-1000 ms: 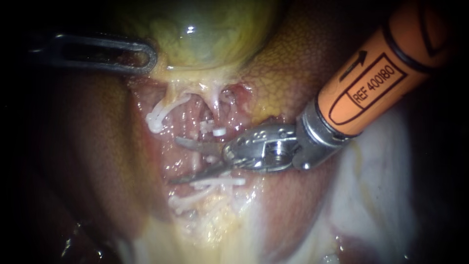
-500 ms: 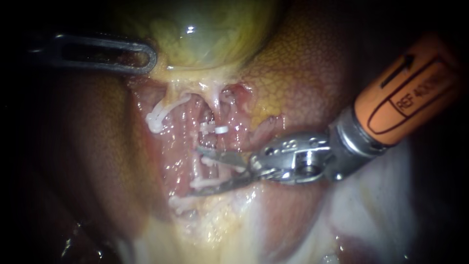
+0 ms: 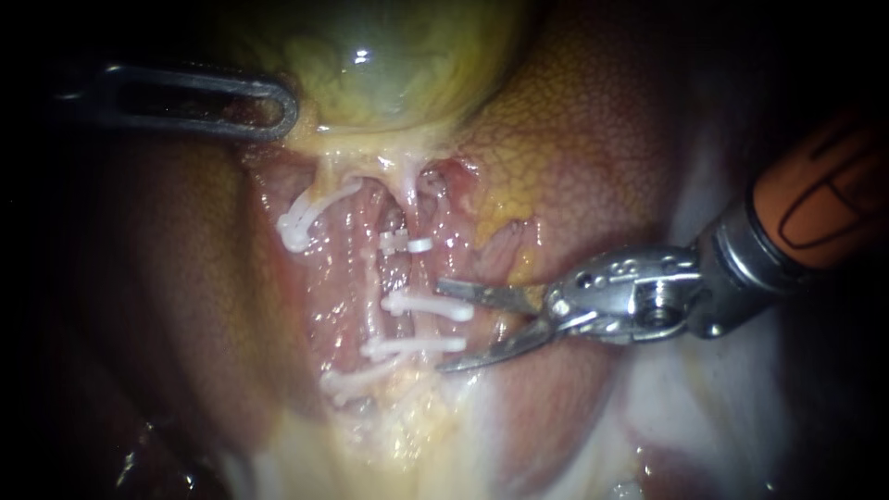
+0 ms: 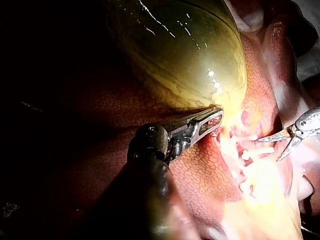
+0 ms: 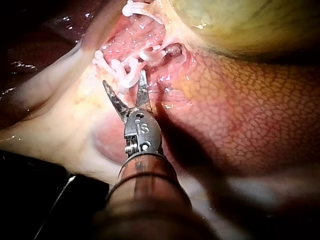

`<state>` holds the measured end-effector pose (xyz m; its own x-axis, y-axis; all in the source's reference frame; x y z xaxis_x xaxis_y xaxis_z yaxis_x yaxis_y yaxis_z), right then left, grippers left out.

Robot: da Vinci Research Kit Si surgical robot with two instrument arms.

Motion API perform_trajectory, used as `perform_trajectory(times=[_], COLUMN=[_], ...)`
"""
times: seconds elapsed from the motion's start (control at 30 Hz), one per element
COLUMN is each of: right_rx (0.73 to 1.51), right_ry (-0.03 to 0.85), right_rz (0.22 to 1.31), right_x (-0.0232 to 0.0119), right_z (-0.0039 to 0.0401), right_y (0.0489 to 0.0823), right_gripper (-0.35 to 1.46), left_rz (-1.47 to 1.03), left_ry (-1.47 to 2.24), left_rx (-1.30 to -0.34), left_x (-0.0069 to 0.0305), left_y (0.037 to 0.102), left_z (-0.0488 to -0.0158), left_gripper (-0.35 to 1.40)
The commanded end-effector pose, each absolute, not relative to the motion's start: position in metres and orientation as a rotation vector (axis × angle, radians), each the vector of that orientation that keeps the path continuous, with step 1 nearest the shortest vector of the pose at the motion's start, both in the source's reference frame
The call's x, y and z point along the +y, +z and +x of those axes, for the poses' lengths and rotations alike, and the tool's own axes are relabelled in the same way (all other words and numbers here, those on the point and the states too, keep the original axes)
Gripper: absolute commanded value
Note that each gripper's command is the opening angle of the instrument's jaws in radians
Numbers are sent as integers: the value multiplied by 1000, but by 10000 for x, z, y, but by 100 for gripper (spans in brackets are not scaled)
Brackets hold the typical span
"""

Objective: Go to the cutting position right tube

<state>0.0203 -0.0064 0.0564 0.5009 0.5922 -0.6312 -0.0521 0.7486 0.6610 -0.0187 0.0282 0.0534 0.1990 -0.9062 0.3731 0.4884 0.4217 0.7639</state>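
The right tube (image 3: 396, 274) runs down the raw red bed below the gallbladder (image 3: 398, 65) and carries white clips: one high (image 3: 406, 245), two lower (image 3: 426, 306). My right instrument (image 3: 444, 327) comes in from the right with its two blades open. Their tips stand to the right of the tube, with the ends of the two lower clips between them, and nothing is gripped. The right wrist view shows the open blades (image 5: 125, 82) just short of the clips (image 5: 120, 70). My left instrument (image 3: 199, 102) is shut on the gallbladder's lower edge (image 4: 217, 107).
The left tube, with a white clip (image 3: 296, 222) on it, lies on the left of the bed. Mottled liver (image 3: 574, 139) surrounds the bed. Pale whitish tissue (image 3: 704, 370) lies under the right instrument's shaft.
My right instrument has drawn back to the right, blades still open, from across the tube to beside it. This uncovers the two lower clips. The left instrument holds still.
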Motion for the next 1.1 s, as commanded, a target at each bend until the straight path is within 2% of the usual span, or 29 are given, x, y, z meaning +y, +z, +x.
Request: perform_trajectory(times=[0.03, 0.37, 0.7, 0.9, 1.1], right_rx=[975, 961, 960, 983, 1044], right_ry=[430, 479, 483, 429, 391], right_rz=[633, 650, 664, 707, 752], right_x=[-64, -53, -49, -48, -47], right_z=[203, 212, 227, 233, 246], right_y=[568, 597, 609, 610, 611], right_gripper=[113, 111, 111, 104, 99], left_rz=[551, 551, 550, 550, 550], left_ry=[-1047, -1047, -1047, -1048, -1048], left_rx=[-918, -918, -918, -918, -918], left_x=[282, 282, 282, 282, 282], left_y=[534, 534, 534, 534, 533], left_z=[-187, -187, -188, -189, -190], left_gripper=[-35, -35, -35, -35, -35])
